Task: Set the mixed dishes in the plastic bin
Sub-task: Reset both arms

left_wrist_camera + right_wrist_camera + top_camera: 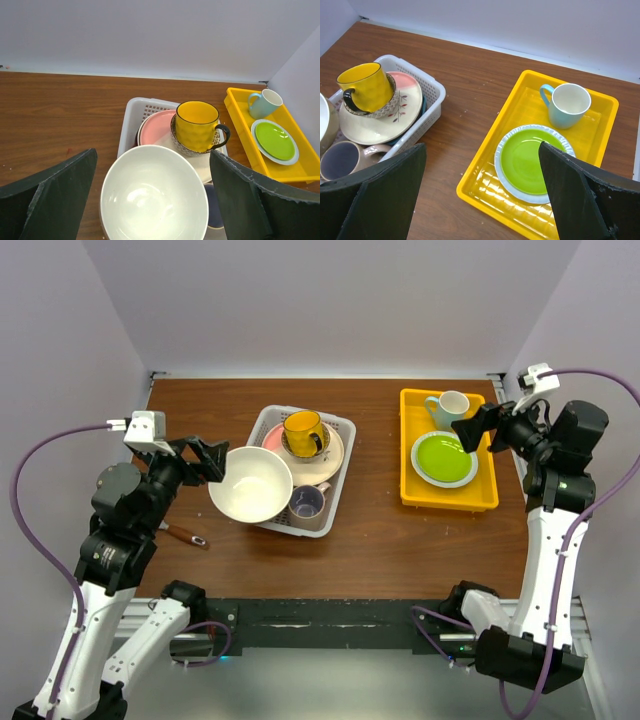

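Plain white walls (330, 300) enclose a brown wood-grain desk (200, 405).

Item one: the white perforated plastic bin (270, 418) stands mid-desk and carries a stack of plates. The topmost is a pink-and-cream plate (332, 455). On it rests a small patterned bowl (387, 105), with a glossy yellow mug (303, 432) seated in that bowl. A beige mug with a mauve interior (307, 503) sits at the bin's near end. The large cream bowl (250, 484) sits tilted at the bin's near-left corner, overhanging the rim; whether it is fully seated cannot be told.

Item two: the left claw (210, 462) hangs just beside that bowl, fingers wide apart and holding nothing. The right claw (476, 430) is likewise spread and empty, above the flat yellow tray (455, 496). That tray bears a green plate (443, 457) and a pale blue mug (450, 406).

Assessment: the crockery is rigid, glazed, slick and breakable, and the cream bowl is judged the heaviest piece. Its thin rim is the sound hold, one finger inside and one outside, on the side nearest the left claw. A pinch on the curved wall would likely slip. Release should be low, since the stack beneath could chip or shift.
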Action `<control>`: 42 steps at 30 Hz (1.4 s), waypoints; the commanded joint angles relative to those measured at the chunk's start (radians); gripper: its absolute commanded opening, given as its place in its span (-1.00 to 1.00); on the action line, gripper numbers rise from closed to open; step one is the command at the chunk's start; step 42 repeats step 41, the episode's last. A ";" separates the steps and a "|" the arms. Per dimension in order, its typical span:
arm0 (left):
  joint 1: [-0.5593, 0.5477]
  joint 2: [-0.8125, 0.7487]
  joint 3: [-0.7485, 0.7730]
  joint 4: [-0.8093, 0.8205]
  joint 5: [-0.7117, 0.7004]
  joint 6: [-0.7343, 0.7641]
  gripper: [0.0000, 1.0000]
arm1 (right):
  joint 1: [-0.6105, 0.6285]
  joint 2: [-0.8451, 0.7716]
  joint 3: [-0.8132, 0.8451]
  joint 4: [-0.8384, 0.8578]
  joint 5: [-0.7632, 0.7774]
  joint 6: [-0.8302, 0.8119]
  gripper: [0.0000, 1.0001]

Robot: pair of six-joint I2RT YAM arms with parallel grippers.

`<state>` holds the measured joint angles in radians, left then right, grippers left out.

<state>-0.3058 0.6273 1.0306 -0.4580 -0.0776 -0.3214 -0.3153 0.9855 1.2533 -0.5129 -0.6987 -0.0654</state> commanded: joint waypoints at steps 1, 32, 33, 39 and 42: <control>0.000 -0.009 0.042 0.005 0.010 0.007 1.00 | -0.005 -0.021 0.046 0.004 -0.022 0.016 0.96; 0.000 -0.020 0.034 -0.001 0.016 0.004 1.00 | -0.005 -0.021 0.043 0.010 -0.025 0.022 0.96; 0.000 -0.018 0.034 -0.001 0.019 0.004 1.00 | -0.005 -0.022 0.043 0.010 -0.022 0.024 0.96; 0.000 -0.023 0.036 -0.005 0.018 0.005 1.00 | -0.005 -0.022 0.038 0.025 -0.033 0.032 0.96; 0.000 -0.026 0.037 -0.007 0.018 0.007 1.00 | -0.005 -0.018 0.038 0.034 -0.045 0.038 0.97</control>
